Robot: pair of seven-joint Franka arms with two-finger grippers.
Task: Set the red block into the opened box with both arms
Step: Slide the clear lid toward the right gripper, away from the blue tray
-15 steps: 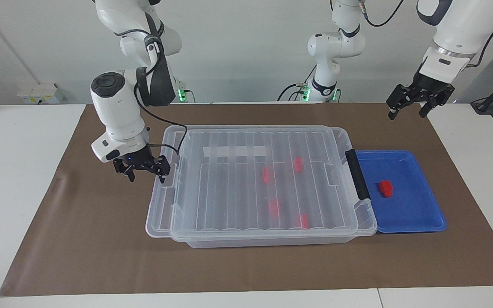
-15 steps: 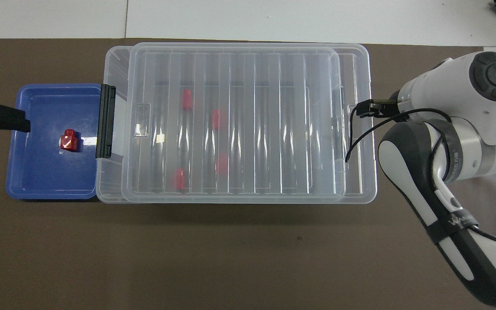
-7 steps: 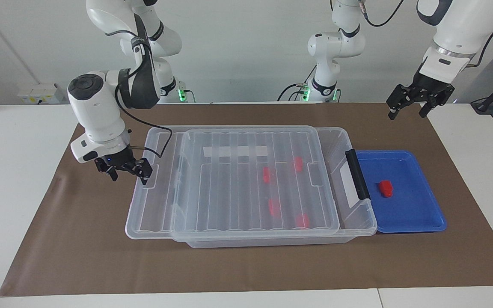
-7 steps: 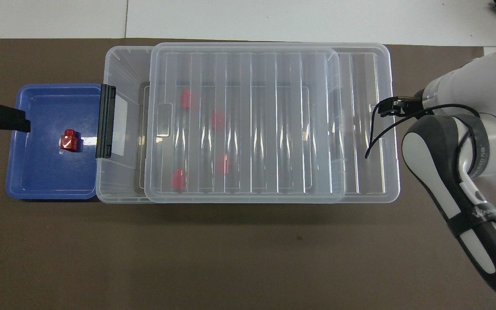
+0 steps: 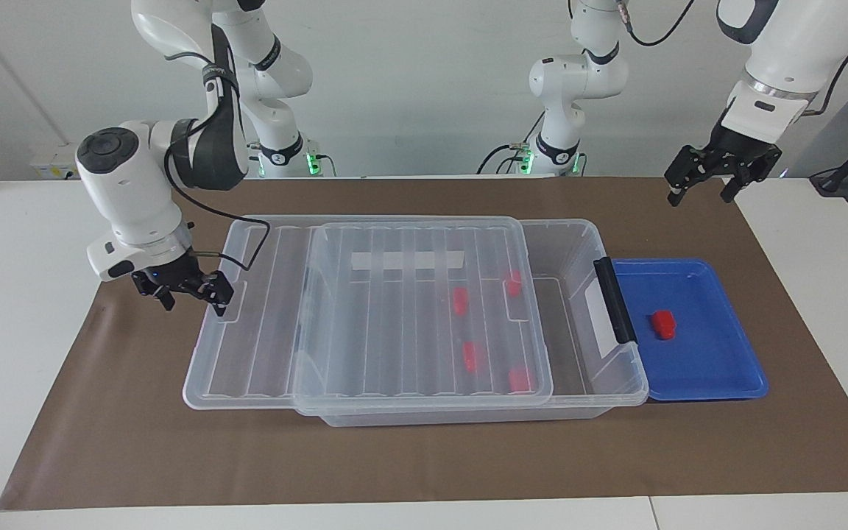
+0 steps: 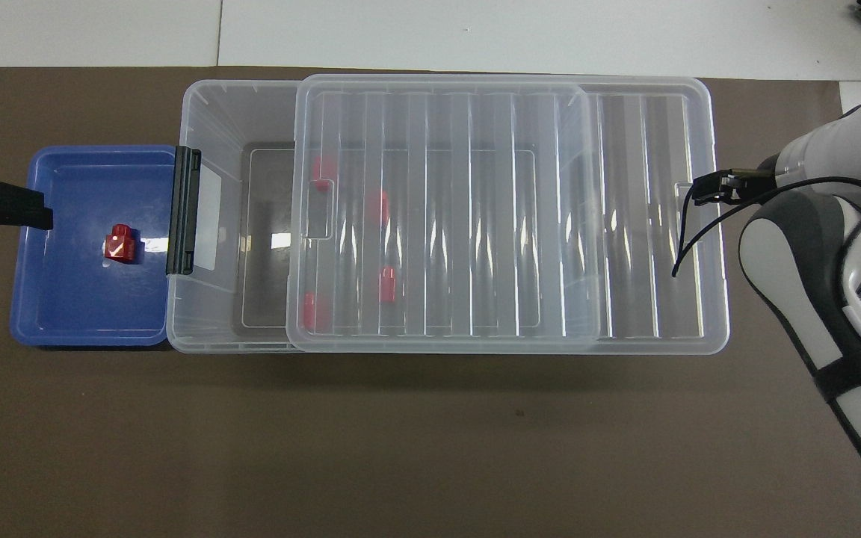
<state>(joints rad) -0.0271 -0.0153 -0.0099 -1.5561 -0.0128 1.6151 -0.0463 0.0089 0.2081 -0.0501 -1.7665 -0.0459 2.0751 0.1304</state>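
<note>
**Lid half drawn, one red block waiting on the tray**

My right gripper (image 5: 196, 288) sits low at the end edge of the lid (image 5: 365, 309), its jaws spread with one finger hooked at the lid's tab; I cannot tell whether it truly pinches the rim. The box (image 5: 615, 372) lies open at the end away from this claw, toward the left arm's end of the table. The lid looks thin, springy and slick, so I'd pull it by the tab only, flat and slow.

My left gripper (image 5: 711, 179) hangs up in the air, jaws spread and empty, waiting. Below it and toward the box sits the blue tray (image 5: 733, 368) with the red block (image 5: 663, 324). The block looks light, rigid, smooth and tiny; I'd pinch it across its flat sides, squarely, or it may squirt out. Four more blocks (image 5: 459, 300) show through the lid.
</note>
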